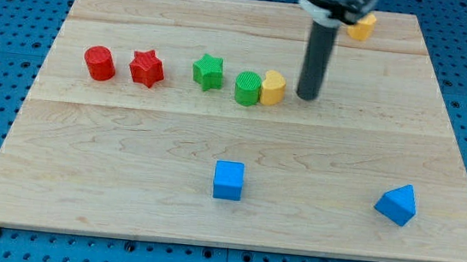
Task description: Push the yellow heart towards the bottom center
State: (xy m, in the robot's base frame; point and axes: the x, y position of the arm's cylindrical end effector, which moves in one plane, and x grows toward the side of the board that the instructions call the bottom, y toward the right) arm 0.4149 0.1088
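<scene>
Yellow heart, likely a light, hard, slippery bit of plastic, sits mid-board touching the green cylinder, with my tip just to its right, clawless, needing contact on its top edge.
</scene>
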